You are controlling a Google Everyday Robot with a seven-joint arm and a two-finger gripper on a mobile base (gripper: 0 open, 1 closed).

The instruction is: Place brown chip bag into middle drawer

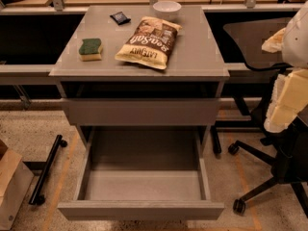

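Note:
The brown chip bag (pixel 149 42) lies flat on the grey cabinet top (pixel 202 57), right of centre, its white "Sea Salt" lettering upside down to me and a yellow band at its near end. The middle drawer (pixel 142 184) is pulled wide open below, and its flat grey floor holds nothing. The upper drawer front (pixel 142 112) is shut. My gripper (pixel 288 97) shows as white and pale yellow parts at the right edge of the view. It is off to the right of the cabinet, apart from the bag, and holds nothing that I can see.
On the top also sit a green and yellow sponge (pixel 90 48), a small black packet (pixel 120 17) and a white bowl (pixel 167 7). A black office chair (pixel 269 167) stands right of the cabinet. A brown cardboard box (pixel 10 186) and a black wheeled bar (pixel 45 170) are at the left.

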